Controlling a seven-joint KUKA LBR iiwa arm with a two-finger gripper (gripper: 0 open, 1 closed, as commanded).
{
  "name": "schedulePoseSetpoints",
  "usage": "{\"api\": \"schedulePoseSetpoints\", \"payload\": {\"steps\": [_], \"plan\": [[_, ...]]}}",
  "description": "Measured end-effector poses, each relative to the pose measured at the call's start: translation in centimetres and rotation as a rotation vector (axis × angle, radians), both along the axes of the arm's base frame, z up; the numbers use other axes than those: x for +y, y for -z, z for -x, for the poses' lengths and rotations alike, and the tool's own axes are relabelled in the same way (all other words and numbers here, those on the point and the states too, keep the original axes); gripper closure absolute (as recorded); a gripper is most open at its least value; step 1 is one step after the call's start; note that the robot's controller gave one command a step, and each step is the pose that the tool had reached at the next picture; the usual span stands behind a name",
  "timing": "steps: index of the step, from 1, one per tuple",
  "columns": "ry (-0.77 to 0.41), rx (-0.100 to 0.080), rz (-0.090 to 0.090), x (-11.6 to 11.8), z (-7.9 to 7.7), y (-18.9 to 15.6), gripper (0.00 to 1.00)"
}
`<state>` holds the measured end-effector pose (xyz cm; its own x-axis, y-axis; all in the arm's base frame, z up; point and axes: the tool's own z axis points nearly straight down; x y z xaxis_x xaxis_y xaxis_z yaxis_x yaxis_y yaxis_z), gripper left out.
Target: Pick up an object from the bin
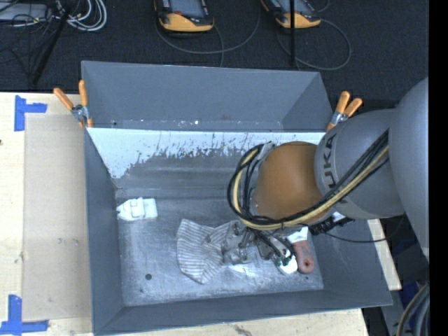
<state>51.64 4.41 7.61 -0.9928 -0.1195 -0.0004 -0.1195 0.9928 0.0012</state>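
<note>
My gripper [234, 248] is low in the bin's front middle, under the orange wrist cover, right at the right edge of a crumpled grey-white striped cloth [196, 249]. The cloth lies on the bin floor and spreads to the left of the gripper. Just right of the gripper, a small reddish-orange object [305, 257] lies near the bin's right wall, with a small white piece [288, 265] beside it, partly hidden by the gripper's body.
A small white blocky object [137, 208] lies alone at the left of the bin floor. The arm and its cables cover the right part of the bin.
</note>
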Motion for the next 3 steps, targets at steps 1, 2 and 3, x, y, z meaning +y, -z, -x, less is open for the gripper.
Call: {"api": "schedulePoseSetpoints", "payload": {"steps": [1,2,3], "plan": [[0.000,0.000,0.000,0.00,0.00,0.00,1.00],[-0.019,0.010,0.002,0.15,-0.44,0.04,1.00],[-0.019,0.010,0.002,0.15,-0.44,0.04,1.00]]}}
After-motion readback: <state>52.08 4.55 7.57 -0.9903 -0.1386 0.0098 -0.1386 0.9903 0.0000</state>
